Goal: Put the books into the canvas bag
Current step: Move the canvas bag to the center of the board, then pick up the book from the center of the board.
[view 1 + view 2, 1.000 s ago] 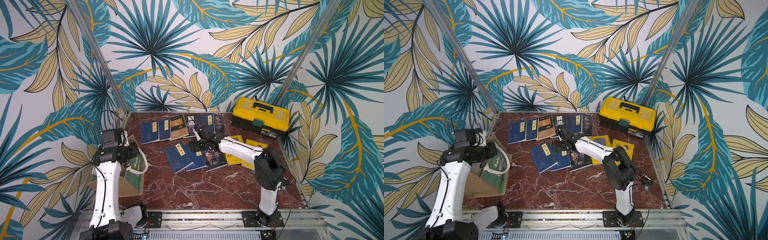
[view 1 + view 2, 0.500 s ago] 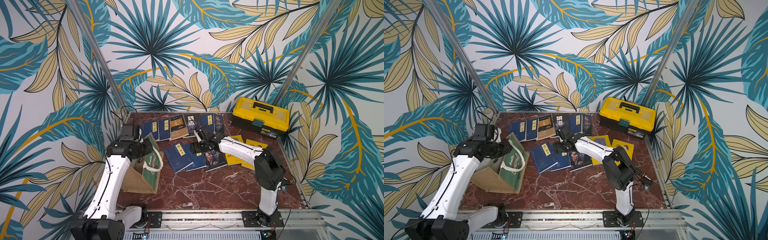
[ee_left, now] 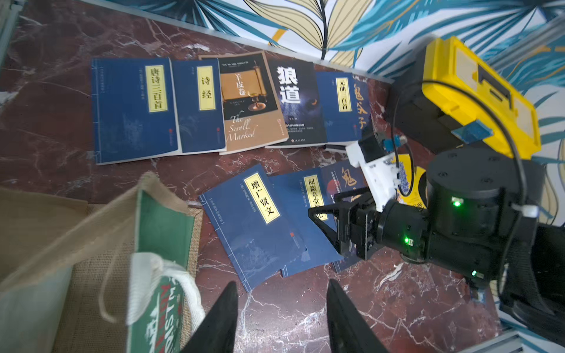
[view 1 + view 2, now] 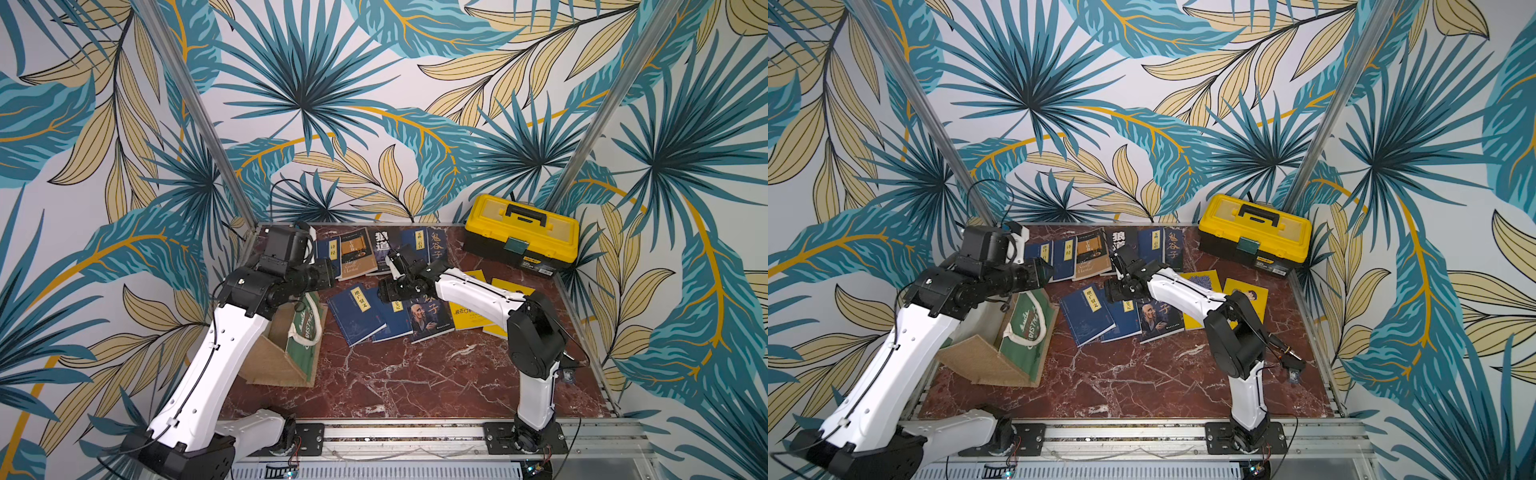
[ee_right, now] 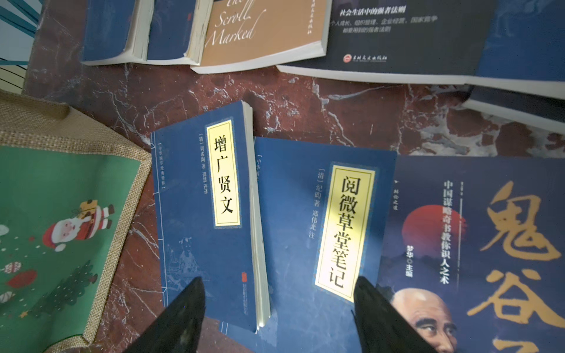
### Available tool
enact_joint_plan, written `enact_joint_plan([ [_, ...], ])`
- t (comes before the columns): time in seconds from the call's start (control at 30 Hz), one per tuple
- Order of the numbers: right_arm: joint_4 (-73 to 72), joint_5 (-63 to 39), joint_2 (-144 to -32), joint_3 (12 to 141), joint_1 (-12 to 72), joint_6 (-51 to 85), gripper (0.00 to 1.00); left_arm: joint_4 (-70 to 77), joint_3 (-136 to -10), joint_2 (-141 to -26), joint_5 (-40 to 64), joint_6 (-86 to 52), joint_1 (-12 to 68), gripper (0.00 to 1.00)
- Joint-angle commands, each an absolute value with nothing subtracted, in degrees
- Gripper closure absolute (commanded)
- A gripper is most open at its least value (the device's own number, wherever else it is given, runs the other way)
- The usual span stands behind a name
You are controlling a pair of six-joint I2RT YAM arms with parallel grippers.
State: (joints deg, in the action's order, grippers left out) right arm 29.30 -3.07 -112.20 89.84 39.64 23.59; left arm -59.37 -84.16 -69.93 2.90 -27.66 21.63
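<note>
The canvas bag (image 4: pixel 286 349) (image 4: pixel 1000 353) stands upright at the table's left, burlap with a green Christmas panel (image 5: pixel 61 214). My left gripper (image 3: pixel 281 284) (image 4: pixel 330 272) hangs open over bare marble just past the bag's upper edge, with the white handle (image 3: pixel 171 275) beside one finger and nothing between the jaws. The books lie flat: a back row (image 4: pixel 374 249) and a front row. My right gripper (image 5: pixel 279 279) (image 4: pixel 1108 291) is open, low over two overlapping navy books (image 5: pixel 208 214) (image 5: pixel 305 229) next to a dark book with a bald face (image 5: pixel 458 244).
A yellow-and-black toolbox (image 4: pixel 521 232) (image 4: pixel 1254 239) stands at the back right corner. Two bright yellow books (image 4: pixel 469 307) lie under the right arm. Red marble (image 4: pixel 415 374) stretches toward the front edge. Patterned walls close in three sides.
The left arm has pulled the bag from the left edge toward the books, then opened its jaws and let go. The right gripper stayed put, its jaws a little narrower.
</note>
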Motion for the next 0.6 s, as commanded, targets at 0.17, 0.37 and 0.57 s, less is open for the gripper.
enact_joint_plan([
  [0.17, 32.17, -5.34, -115.24, 91.36, 39.20, 26.67, 0.26, -50.88, -73.64, -81.88, 3.47, -36.37, 30.33, 0.46],
  [0.37, 32.15, -5.50, -116.61, 91.67, 39.22, 26.34, 0.27, -35.51, -59.08, -81.93, 3.30, -43.01, 30.41, 0.39],
  [0.57, 34.51, -7.59, -121.83, 97.50, 39.22, 24.81, 0.27, -24.71, -51.63, -83.37, 0.22, -48.56, 30.41, 0.34],
])
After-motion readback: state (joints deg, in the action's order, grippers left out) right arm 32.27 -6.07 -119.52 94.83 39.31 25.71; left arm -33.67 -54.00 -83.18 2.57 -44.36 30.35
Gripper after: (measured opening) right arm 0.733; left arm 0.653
